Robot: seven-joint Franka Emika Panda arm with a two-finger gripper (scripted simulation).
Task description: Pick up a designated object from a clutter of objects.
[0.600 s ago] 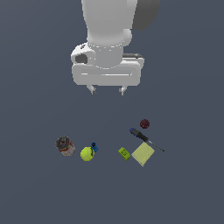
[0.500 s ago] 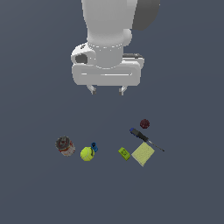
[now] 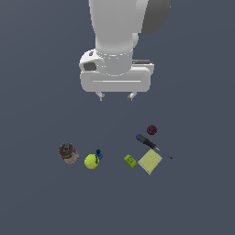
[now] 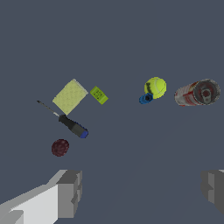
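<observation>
well above the clutter, gripper (image 3: pixel 115 96) spread wide and empty; pad (image 3: pixel 150 161) flat on the floor, off toward the exterior view's right, lying just beside the screwdriver (image 3: pixel 151 145) and block (image 3: pixel 130 161)

The white arm reaches straight down from above; its hand (image 3: pixel 115 96) hangs high in the air, fingers (image 4: pixel 69 193) spread wide apart and pointing downward; nothing is gripped between them.
</observation>
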